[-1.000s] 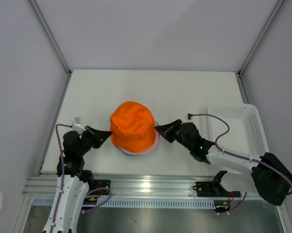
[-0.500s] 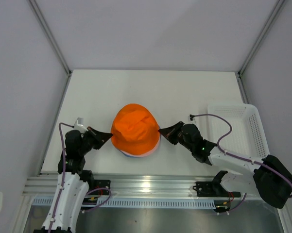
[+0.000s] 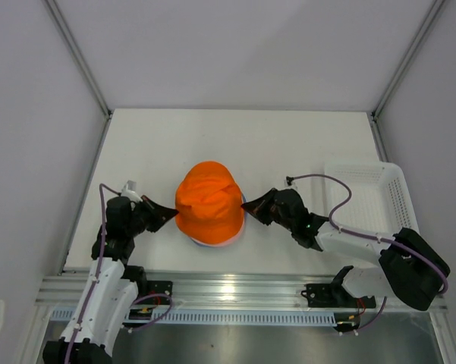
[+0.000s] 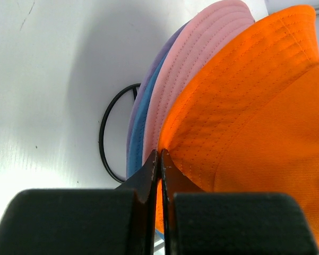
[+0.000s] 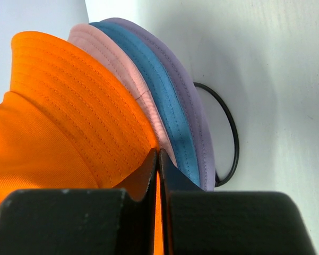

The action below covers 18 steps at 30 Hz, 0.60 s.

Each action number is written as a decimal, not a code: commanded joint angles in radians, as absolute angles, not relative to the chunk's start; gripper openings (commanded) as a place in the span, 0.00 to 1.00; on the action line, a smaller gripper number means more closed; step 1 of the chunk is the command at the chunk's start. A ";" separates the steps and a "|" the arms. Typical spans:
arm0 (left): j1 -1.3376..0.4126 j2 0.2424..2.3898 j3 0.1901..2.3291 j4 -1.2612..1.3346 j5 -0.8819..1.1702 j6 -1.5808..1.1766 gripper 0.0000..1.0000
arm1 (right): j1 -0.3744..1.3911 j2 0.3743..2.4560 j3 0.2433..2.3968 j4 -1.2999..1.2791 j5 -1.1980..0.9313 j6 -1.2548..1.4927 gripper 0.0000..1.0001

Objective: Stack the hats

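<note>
Orange hat [image 3: 207,199]: was found topmost on the pile at the middle of the table [image 3: 288,144], its crown domed over the others.
Hats beneath: the pink hat [image 5: 114,58], blue hat [image 5: 159,79] and lavender hat [image 5: 188,101] were nested under it in that order downward, with only their brim edges shown in the wrist views.
Support: a black wire stand [image 5: 231,133] was glimpsed as a ring below the lavender brim; how the pile was seated on it was hidden.
Left gripper [image 3: 172,213]: was closed tight on the orange brim's left edge, and a sliver of orange cloth was seen between the fingers.
Right gripper [image 3: 247,206]: was clamped likewise on the opposite edge of the same brim.
Handling: the hats were judged light, soft and floppy, with nothing to break. The stitched brim was judged the firmest part. A shallow pinch was thought likely to let thin cloth slip out.
Where to hold: two opposite points on the brim were judged best, since a pinched crown would collapse.
Basket [image 3: 379,197]: was set well apart on the right.
</note>
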State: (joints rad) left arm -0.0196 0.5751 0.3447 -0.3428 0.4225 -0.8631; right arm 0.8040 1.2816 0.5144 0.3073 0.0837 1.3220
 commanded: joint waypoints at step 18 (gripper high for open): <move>-0.026 0.528 0.662 -0.661 0.365 -0.631 0.52 | 0.781 1.194 0.788 -0.311 0.115 0.901 0.92</move>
State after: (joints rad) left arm -0.0238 0.5297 0.5682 -0.6090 0.3756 -0.6926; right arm 0.7864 1.2518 0.7101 -0.1757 0.0998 1.0058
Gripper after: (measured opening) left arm 0.489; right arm 0.859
